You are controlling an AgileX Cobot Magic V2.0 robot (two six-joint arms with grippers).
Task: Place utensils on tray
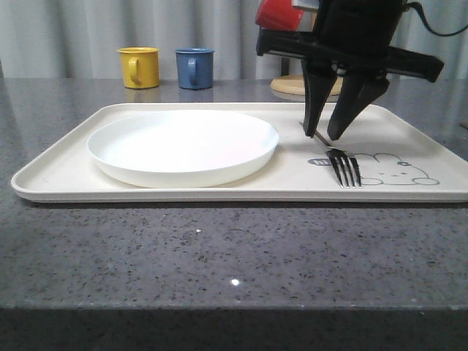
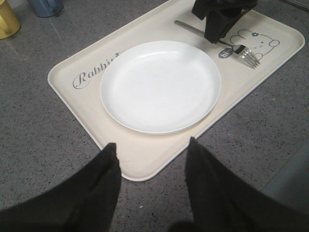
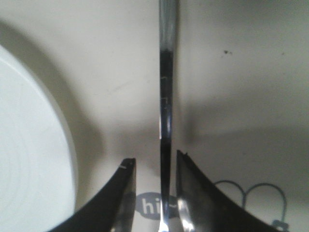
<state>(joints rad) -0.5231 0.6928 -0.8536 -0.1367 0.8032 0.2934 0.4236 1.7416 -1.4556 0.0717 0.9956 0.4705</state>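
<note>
Grey speckled counter (image 1: pixel 219 248), curtain behind. From my console, left to right: yellow mug (image 1: pixel 139 67), blue mug (image 1: pixel 194 68), white plate (image 1: pixel 183 146) on the cream tray (image 1: pixel 66 172). Fork (image 1: pixel 344 167) lies flat on the tray's rabbit drawing. Right gripper (image 1: pixel 326 133) straddles its handle, fingers slightly apart, not clamped. Left gripper (image 2: pixel 149 159) part open, holding nothing.

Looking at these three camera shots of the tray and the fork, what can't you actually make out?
- Fork handle: front view, hidden behind the right gripper.
- Fork tines: right wrist view, cut off by the frame edge.
- Right gripper's contact with the fork: too close to tell.
- Round wooden item behind the tray: blocked by the arm.
</note>
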